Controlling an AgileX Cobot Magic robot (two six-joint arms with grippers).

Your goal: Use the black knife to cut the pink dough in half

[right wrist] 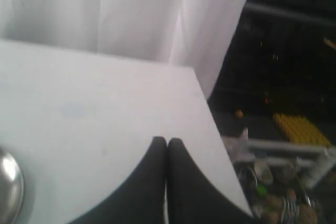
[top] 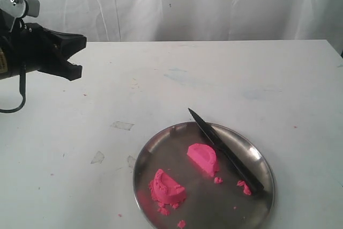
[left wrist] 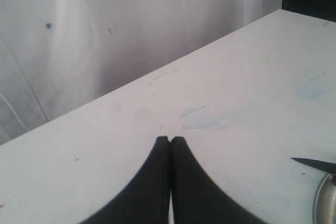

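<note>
Nearest to me, low in the exterior view: steel plate (top: 209,199) on the white table (top: 161,79). Pink dough (top: 202,157) lies on the plate in two half-round pieces, well apart. The nearer piece (top: 167,189) sits toward the plate's left with loose bits around its base. The other sits toward the middle, cut face smooth. I count a few pink crumbs (top: 244,187) scattered on the steel.

Black knife (top: 225,151) lies flat across the plate's right side, just beside the farther piece. Handle end rests near the right rim; the tip pokes out past the far rim over the table.

Left of the plate: two or three clear tape scraps (top: 122,125) stuck to the tabletop.

Farther back, upper left: left gripper (top: 80,56) hangs above the table, well clear of plate and knife. Its wrist view shows the fingertips (left wrist: 163,141) pressed together, nothing between them.

I can't find the right gripper (right wrist: 167,140) in the exterior view. Its own camera shows it clenched on nothing, by the table edge.

Backdrop: white curtain (top: 187,4).
</note>
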